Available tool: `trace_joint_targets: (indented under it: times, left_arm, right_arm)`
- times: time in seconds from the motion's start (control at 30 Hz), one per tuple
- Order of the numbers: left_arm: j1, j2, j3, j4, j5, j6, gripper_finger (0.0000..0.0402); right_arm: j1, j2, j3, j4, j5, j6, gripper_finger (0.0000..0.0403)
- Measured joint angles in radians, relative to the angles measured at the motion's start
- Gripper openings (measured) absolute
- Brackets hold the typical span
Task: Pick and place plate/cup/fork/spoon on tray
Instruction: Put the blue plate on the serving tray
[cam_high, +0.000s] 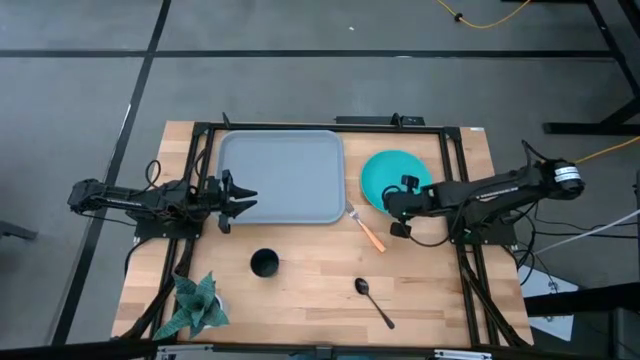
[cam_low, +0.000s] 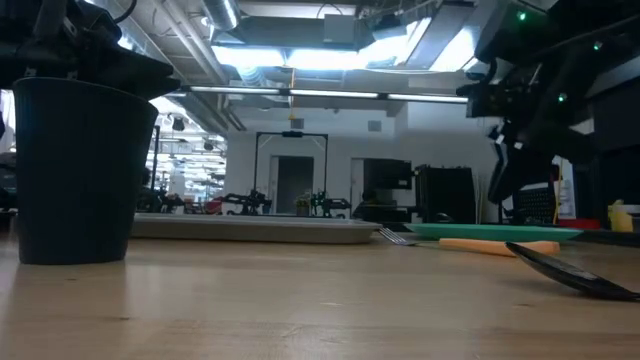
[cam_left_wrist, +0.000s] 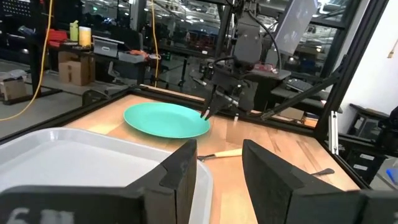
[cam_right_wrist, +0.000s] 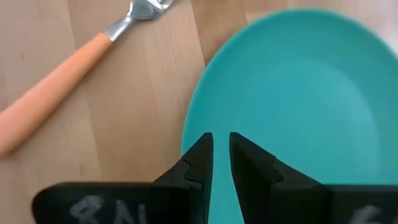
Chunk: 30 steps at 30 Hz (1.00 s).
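You had the right hand (cam_high: 397, 212) at the plate (cam_high: 385, 172), over its rim on the side facing the table's near edge, fingers (cam_right_wrist: 198, 157) nearly together with a thin gap and the rim edge to the left of that gap in the wrist view, behind the left finger; whether they actually pinched the rim, you couldn't tell from the wrist view. The plate sat flat on the table near the far right corner, just beside the tray's (cam_high: 281, 177) right edge, not on it. The tray held nothing, far centre of the table. The fork (cam_high: 366, 229) lay on the table just off the tray's near right corner, tines toward the tray, close to the plate's rim. The cup (cam_high: 264, 263) stood upright near the table's near edge, below the tray, and the spoon (cam_high: 373, 301) lay toward the near edge, right of the cup. The left hand (cam_high: 240, 197) waited at the tray's left edge, fingers (cam_left_wrist: 180, 171) apart, holding nothing. Step in hand looked like the plate grasp, first of four items, so the task was barely begun. Next move probably called for closing firmly on the rim, lifting it clear of the table and carrying it left over the tray's raised rim without nudging the fork.
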Motion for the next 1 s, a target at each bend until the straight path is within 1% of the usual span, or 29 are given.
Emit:
trace_joint_targets:
  times: [0.1,0.27,0.5,0.6,0.7,0.93,1.0]
  left_arm:
    - [0.000,0.000,0.000,0.000,0.000,0.000,0.0122]
    - [0.000,0.000,0.000,0.000,0.000,0.000,0.0122]
    - [0.000,0.000,0.000,0.000,0.000,0.000,0.0122]
    - [0.000,0.000,0.000,0.000,0.000,0.000,0.0122]
    - [0.000,0.000,0.000,0.000,0.000,0.000,0.0122]
    - [0.000,0.000,0.000,0.000,0.000,0.000,0.0122]
    - [0.000,0.000,0.000,0.000,0.000,0.000,0.0122]
  right_arm:
    - [0.000,0.012,-0.005,0.006,-0.003,0.056,0.0059]
    - [0.000,0.013,-0.004,-0.003,-0.002,0.030,0.0059]
    - [0.000,0.013,-0.004,-0.008,-0.003,0.035,0.0059]
    - [0.000,0.013,-0.004,0.000,-0.001,0.079,0.0059]
    - [0.010,0.013,-0.004,0.005,0.033,0.121,0.0059]
    - [0.075,0.013,-0.004,0.018,0.168,0.168,0.0067]
    - [0.075,0.013,-0.004,0.017,0.164,0.171,0.0067]
